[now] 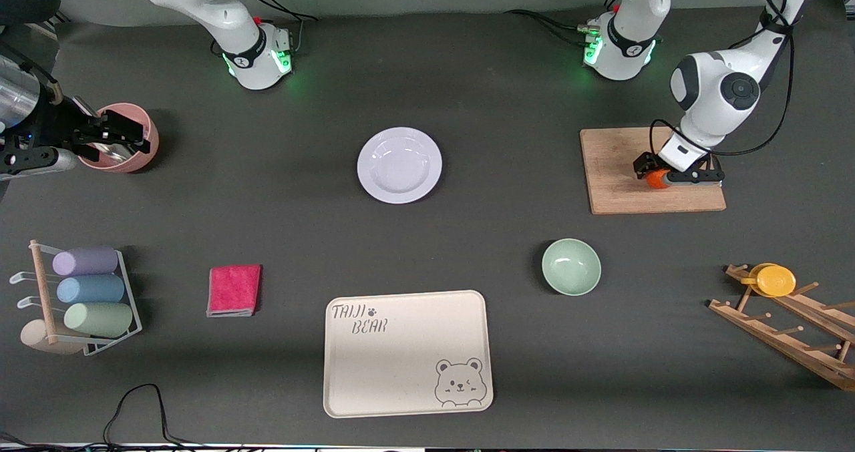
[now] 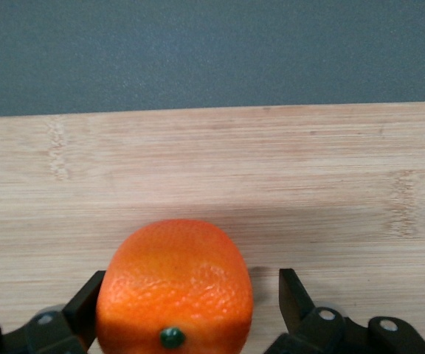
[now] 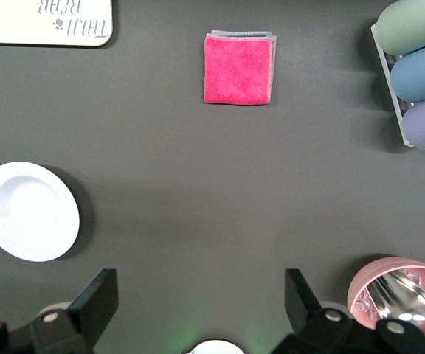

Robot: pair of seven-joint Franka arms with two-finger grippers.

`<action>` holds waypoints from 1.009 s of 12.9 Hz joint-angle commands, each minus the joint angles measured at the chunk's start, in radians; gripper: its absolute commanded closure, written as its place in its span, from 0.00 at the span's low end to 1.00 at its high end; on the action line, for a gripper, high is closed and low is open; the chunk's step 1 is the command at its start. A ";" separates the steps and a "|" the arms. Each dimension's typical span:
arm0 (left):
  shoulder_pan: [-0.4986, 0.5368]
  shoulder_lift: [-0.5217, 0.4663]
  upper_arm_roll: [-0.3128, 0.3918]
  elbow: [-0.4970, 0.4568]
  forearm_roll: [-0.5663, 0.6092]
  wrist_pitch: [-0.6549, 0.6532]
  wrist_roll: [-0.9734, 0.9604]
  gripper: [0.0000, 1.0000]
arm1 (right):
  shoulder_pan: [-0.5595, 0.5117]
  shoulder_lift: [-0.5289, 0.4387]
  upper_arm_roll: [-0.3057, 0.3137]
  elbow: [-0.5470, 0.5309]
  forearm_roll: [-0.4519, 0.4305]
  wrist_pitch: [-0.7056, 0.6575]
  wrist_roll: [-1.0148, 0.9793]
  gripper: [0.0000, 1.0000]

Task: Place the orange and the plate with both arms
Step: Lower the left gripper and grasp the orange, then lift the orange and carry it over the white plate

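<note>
Both arms differ: left gripper (image 1: 661, 177) low on board (image 1: 621, 171), jaws spread around orange (image 2: 174, 287), not clamped. Right gripper (image 3: 198, 313) waits high, jaws open. Plate (image 1: 399, 165) sits mid-bench, bare bench around.

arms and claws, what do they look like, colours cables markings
Both arms are glossy white with rounded shells and black joint bands. Green lights glow at both bases, where black cables run. The left claw and right claw are black with angular fingers; a black cable loops along the left arm.

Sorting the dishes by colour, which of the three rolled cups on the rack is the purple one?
The lavender cup, farthest from the front camera in the rack.
</note>
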 commanded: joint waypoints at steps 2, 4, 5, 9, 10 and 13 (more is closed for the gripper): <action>0.007 -0.025 0.001 -0.026 0.006 0.012 0.035 0.29 | 0.007 -0.016 -0.009 -0.008 -0.006 0.005 -0.019 0.00; 0.031 -0.027 -0.001 -0.026 0.006 0.011 0.038 0.41 | 0.007 -0.016 -0.009 -0.008 -0.006 0.005 -0.019 0.00; 0.035 -0.030 -0.001 -0.023 0.006 0.008 0.041 0.44 | 0.007 -0.016 -0.009 -0.008 -0.006 0.005 -0.019 0.00; 0.035 -0.108 -0.001 0.086 0.006 -0.213 0.034 0.46 | 0.007 -0.013 -0.009 -0.008 -0.006 0.006 -0.019 0.00; 0.035 -0.152 -0.001 0.150 0.004 -0.364 0.034 0.46 | 0.007 -0.011 -0.009 -0.008 -0.006 0.006 -0.017 0.00; 0.035 -0.246 -0.001 0.351 0.006 -0.732 0.038 0.46 | 0.007 -0.013 -0.009 -0.008 0.005 0.006 -0.019 0.00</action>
